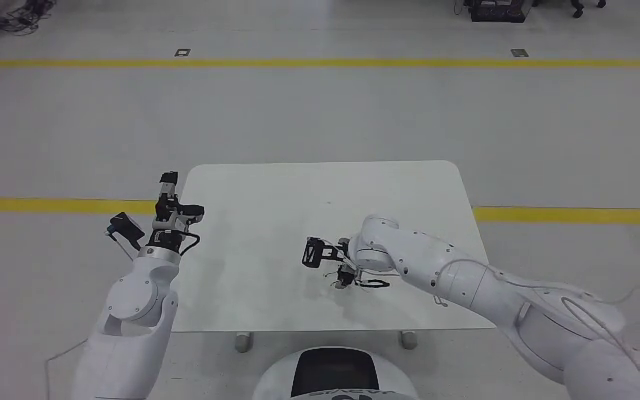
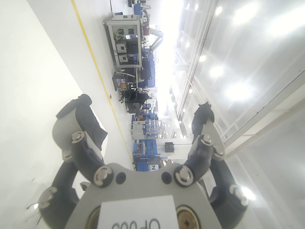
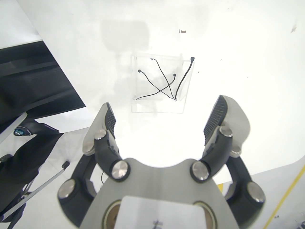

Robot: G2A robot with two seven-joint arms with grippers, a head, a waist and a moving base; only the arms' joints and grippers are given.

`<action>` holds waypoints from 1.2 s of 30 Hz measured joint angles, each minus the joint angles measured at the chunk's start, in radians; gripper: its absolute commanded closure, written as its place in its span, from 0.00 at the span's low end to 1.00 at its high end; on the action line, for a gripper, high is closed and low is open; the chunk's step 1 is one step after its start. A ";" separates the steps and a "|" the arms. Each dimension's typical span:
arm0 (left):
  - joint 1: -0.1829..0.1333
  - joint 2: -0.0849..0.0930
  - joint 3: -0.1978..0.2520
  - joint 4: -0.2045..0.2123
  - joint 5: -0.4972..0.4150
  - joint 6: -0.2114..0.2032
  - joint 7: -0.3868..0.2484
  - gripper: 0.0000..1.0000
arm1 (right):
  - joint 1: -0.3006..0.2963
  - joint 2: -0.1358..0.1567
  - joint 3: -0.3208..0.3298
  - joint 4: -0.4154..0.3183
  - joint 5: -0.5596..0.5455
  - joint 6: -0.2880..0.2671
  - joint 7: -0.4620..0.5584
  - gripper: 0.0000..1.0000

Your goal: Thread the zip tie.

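White tabletop [image 1: 400,190], smooth & matte, rounded corners, sits on a pale glossy floor w/ yellow stripes [image 1: 300,63] at 12 and across 3–9 in the top view.

Right gripper [image 1: 316,252] hangs over the table approx center, toward the 6 edge, nose aimed nearly straight down. Its wrist view has the jaws spread wide [image 3: 164,107], nothing between them. Fingers are gray metal w/ black ribbed pads [image 3: 213,117].

Straight ahead of that gripper stands a clear box [image 3: 157,107]: square, thin see-thru walls, open top, resting flat on the table. Four black zip ties [image 3: 183,79] lean inside it, thin flexible strips w/ small square heads up, three tails bunched in one lower corner, the fourth in the other, two crossing. Box is well apart from the fingertips, w/ bare white surface all round it. Table edge and a rounded corner lie behind the gripper.

Left gripper [image 1: 175,200] is at the table's 9 edge, pointing toward 12, off the surface. Wrist view: jaws spread [image 2: 143,106], holding nothing, black rubbery fingertips [image 2: 82,110] on metal links.
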 measured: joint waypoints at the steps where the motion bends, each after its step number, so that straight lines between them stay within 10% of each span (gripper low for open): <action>1: 0.000 0.000 0.000 0.000 0.000 0.000 0.000 0.00 | 0.000 0.000 0.000 0.000 0.000 0.000 0.000 0.00; 11: 0.000 0.000 0.000 0.000 0.000 0.000 0.000 0.00 | -0.020 0.000 0.008 0.018 -0.029 0.000 -0.037 0.00; 12: 0.000 0.000 0.000 0.000 0.000 0.000 0.000 0.00 | -0.021 0.000 0.008 0.018 -0.031 0.000 -0.036 0.08; 13: 0.000 0.000 0.000 0.000 0.000 0.000 0.000 0.00 | -0.022 -0.001 0.008 0.018 -0.032 0.000 -0.036 0.42; 17: 0.000 0.000 0.000 0.000 0.000 0.000 0.000 0.00 | -0.024 -0.003 0.005 0.023 -0.034 0.000 -0.041 0.58; 36: 0.000 0.000 0.000 0.000 0.000 0.000 0.000 0.00 | -0.038 -0.024 -0.002 0.078 -0.027 0.000 -0.057 0.75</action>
